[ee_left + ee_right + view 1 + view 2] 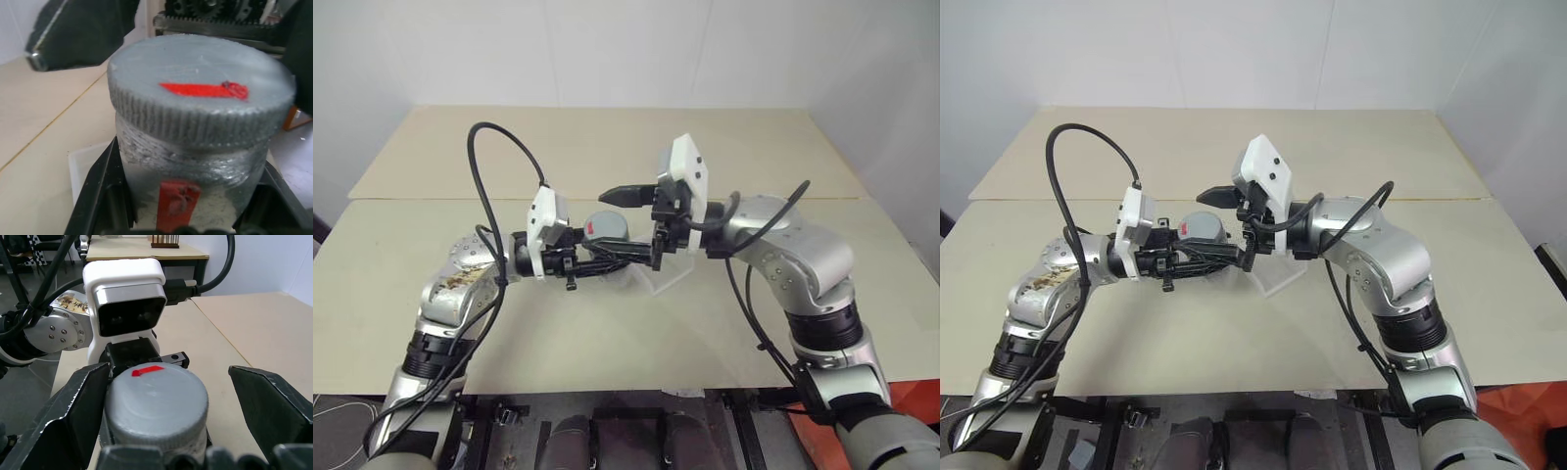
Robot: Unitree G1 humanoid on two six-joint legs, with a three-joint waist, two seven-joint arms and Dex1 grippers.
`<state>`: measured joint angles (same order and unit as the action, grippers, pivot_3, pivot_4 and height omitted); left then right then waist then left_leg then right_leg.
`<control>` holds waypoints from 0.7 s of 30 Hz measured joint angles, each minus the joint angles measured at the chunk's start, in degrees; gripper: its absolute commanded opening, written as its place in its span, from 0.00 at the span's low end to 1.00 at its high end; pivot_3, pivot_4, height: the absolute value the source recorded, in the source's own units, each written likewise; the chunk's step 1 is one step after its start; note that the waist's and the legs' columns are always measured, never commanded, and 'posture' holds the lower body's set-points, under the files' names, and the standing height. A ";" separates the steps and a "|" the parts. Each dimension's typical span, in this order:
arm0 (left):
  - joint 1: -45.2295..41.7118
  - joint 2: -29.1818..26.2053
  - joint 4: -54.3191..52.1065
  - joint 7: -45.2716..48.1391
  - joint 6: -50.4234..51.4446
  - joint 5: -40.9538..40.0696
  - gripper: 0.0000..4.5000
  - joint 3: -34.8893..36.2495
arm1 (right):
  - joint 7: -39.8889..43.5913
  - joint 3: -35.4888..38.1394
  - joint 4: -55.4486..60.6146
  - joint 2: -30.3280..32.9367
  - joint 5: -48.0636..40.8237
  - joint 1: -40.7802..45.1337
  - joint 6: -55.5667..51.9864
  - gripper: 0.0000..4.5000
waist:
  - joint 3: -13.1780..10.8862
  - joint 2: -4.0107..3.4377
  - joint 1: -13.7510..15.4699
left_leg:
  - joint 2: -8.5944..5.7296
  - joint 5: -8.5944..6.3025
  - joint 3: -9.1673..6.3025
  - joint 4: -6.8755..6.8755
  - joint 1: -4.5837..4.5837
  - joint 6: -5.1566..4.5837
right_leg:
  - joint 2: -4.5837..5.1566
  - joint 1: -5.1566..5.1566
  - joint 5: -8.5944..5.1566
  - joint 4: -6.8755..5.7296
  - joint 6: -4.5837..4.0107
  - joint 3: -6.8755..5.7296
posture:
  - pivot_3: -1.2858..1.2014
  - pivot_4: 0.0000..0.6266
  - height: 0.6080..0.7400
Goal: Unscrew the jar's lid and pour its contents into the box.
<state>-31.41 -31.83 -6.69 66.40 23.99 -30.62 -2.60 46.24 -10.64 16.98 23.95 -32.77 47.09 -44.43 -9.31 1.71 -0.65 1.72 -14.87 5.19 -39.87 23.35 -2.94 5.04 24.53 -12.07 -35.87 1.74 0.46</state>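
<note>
Jar (pixel 195 196) is sitting clamped in the left pincer (pixel 631 257), held up over the desk (pixel 607 333) w/ lid (pixel 200 88) still screwed on. Right pincer (pixel 641 225) is standing wide, one finger on each side of the lid, facing the left one across the jar; in the right wrist view one finger (pixel 73 416) is right up against the lid's edge, the other (pixel 274 406) is well apart from it.

Head views are giving the layout: both arms meeting mid-desk, jar between them, clear plastic box (pixel 666 279) on the desk just under and beside the jar. They aren't showing the thread or label detail. Left wrist view is showing that close up: knurled lid rim, ridged silver-grey neck below it, whitish label w/ a red vertical stripe (pixel 177 203), plus a corner of the box under the jar. Right wrist view is looking onto the lid top and at the left wrist's white camera housing (pixel 127 296) behind it.

No readable writing or brand anywhere; only marks are a red dash on the lid top (pixel 205 90) and the red label stripe.

Count: 1 jar, 1 lid, 1 box, 2 pincers. Contents can't be seen w/ lid on.
</note>
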 measured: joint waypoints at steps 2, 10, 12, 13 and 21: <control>-0.69 -0.09 0.23 0.63 0.00 0.00 0.43 0.00 | 0.31 0.00 -0.11 0.00 0.00 0.00 0.00 1.00 | 0.00 0.00 0.00 | 0.00 0.00 0.00 0.00 0.00 0.00 | 0.00 0.00 0.00 0.00 0.00 0.00 | 0.52 0.24 1.00; -1.97 -0.37 1.38 2.66 0.01 0.02 0.43 -0.03 | 1.85 -0.15 -0.66 -0.26 -0.04 0.00 0.01 0.81 | 0.00 0.00 -0.08 | 0.01 0.00 0.00 0.01 0.00 0.00 | -0.03 0.00 0.00 0.00 0.00 0.00 | 0.52 0.24 1.00; -2.49 -0.72 1.61 2.94 0.07 0.02 0.43 -0.02 | 2.43 -0.30 -0.61 -0.45 -0.11 -0.01 0.13 0.66 | 0.00 0.00 -0.08 | 0.01 0.00 0.00 0.00 -0.01 0.00 | -0.03 0.00 0.00 -0.01 0.00 0.00 | 0.52 0.24 1.00; -2.61 -0.93 1.62 3.13 0.08 0.02 0.43 -0.04 | 2.49 -0.30 -0.62 -0.47 -0.11 0.00 0.21 0.61 | 0.00 0.00 -0.07 | 0.01 0.00 0.00 0.01 -0.01 0.00 | -0.03 0.00 0.00 0.00 0.00 0.00 | 0.52 0.24 1.00; -3.85 -2.77 2.09 8.19 1.14 -0.93 0.43 -1.04 | 10.12 -0.21 -3.97 -0.51 -1.53 0.17 3.02 0.61 | -0.01 -0.01 -0.04 | -0.01 0.00 0.01 0.00 -0.01 0.00 | -0.03 -0.01 0.00 0.00 0.00 0.00 | 0.52 0.24 1.00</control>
<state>-35.26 -34.60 -4.60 74.60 25.13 -31.55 -3.64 56.35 -10.85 13.01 23.44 -34.30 47.26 -41.41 -9.32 1.70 -0.68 1.71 -14.87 5.20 -39.88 23.34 -2.94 5.02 24.52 -12.07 -35.87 1.74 0.46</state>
